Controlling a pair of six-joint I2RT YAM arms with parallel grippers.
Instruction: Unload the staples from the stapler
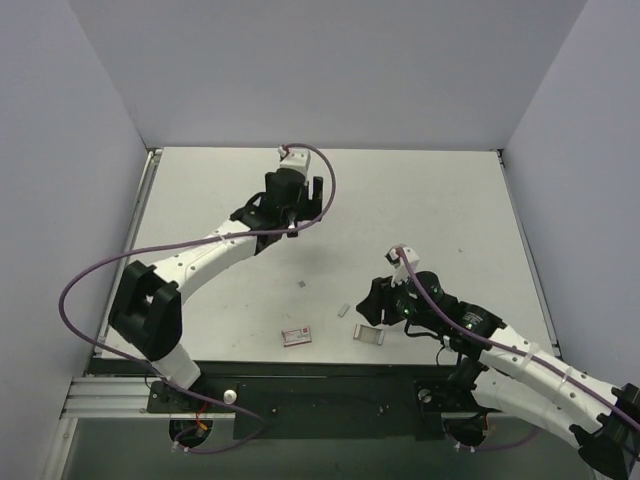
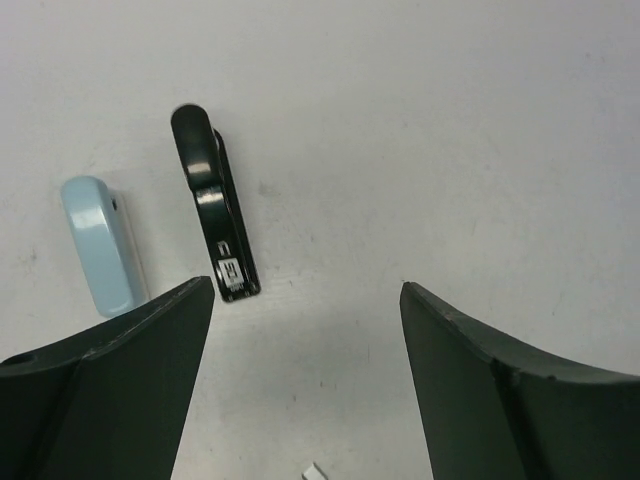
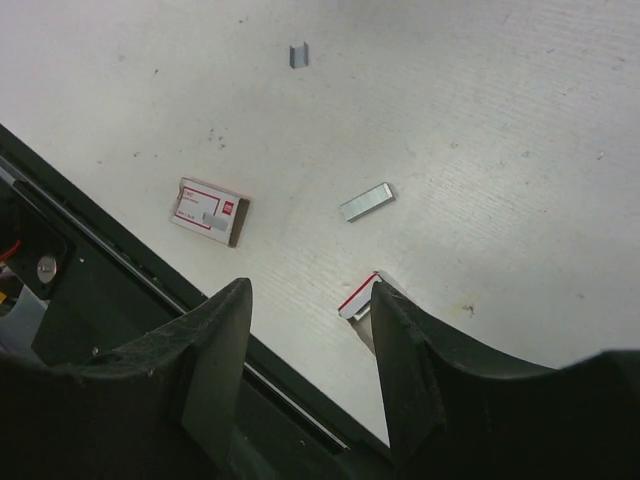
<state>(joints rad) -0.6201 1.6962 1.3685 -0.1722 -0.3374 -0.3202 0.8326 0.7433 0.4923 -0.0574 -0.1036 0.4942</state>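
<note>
In the left wrist view a black stapler part (image 2: 215, 205) with a white label lies flat on the table. A light blue stapler piece (image 2: 100, 245) lies apart to its left. My left gripper (image 2: 305, 285) is open and empty above the table, just near of them. In the top view it (image 1: 283, 205) hides both pieces. A silvery staples strip (image 3: 367, 202) and a smaller staples bit (image 3: 298, 55) lie loose on the table. They also show in the top view, the strip (image 1: 343, 309) and the bit (image 1: 304, 286). My right gripper (image 3: 310, 285) is open and empty, just right of the strip.
A small red-and-white box (image 3: 210, 211) lies near the table's front edge (image 1: 330, 362). A second red-edged box part (image 3: 355, 300) lies partly behind my right finger; it shows in the top view (image 1: 369, 335). White walls enclose the table.
</note>
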